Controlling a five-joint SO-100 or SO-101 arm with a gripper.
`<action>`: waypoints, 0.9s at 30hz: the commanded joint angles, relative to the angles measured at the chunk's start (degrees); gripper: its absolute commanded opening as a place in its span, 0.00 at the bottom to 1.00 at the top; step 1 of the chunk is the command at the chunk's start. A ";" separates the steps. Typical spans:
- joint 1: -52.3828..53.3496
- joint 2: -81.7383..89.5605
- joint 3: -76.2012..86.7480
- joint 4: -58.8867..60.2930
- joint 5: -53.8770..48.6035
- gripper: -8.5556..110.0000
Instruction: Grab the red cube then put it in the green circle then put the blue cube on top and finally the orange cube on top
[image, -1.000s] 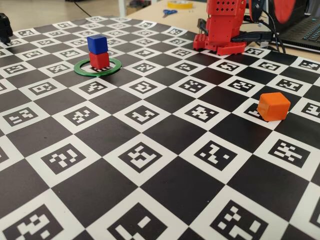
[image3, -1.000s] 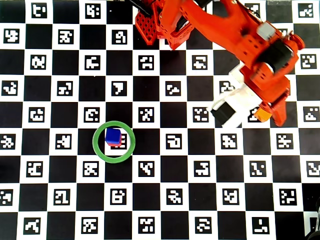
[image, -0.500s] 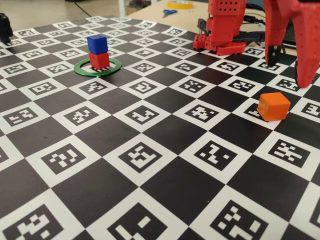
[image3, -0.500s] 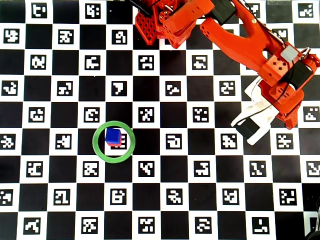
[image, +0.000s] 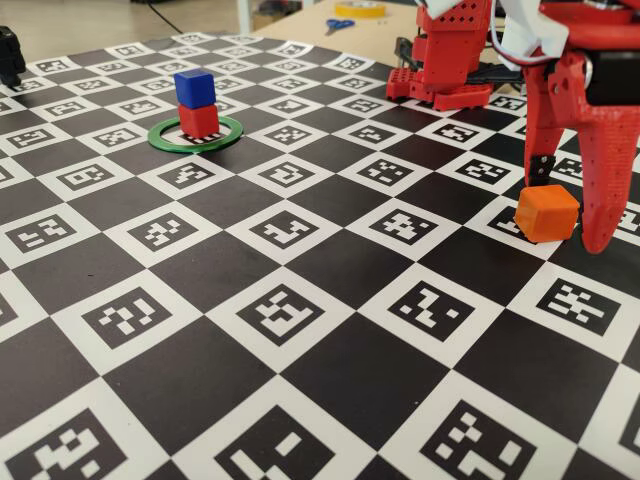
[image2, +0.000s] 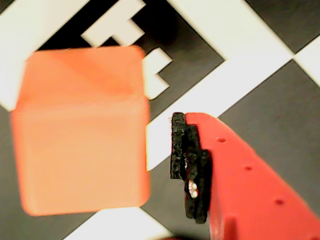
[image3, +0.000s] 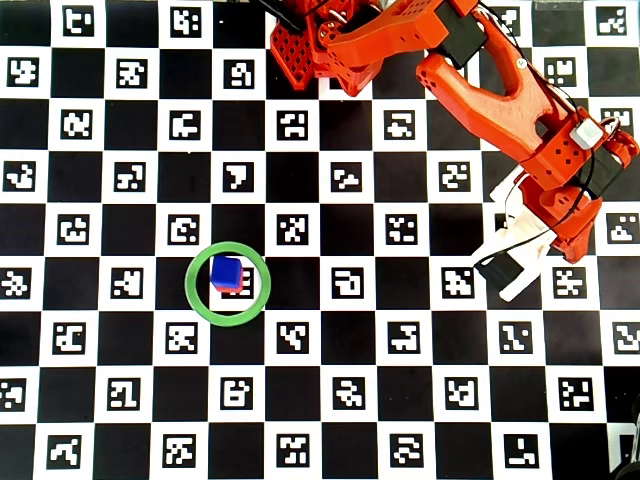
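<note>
You are working in a robotics lab or maker workshop. The counter is covered by a black-and-white checkerboard sheet printed with square fiducial markers, the kind used for camera calibration. Behind it, a wooden bench holds blue-handled scissors and a yellow roll of tape.

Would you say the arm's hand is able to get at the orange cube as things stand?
Probably yes. The hand stands open right at the orange cube, one finger beside it with a small gap, and nothing on the checkered mat blocks it.
</note>
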 joint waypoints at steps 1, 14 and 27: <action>-0.79 1.76 0.53 -1.23 0.35 0.46; -1.05 1.14 1.23 -1.41 0.00 0.46; -1.76 0.97 1.41 -1.67 -0.88 0.36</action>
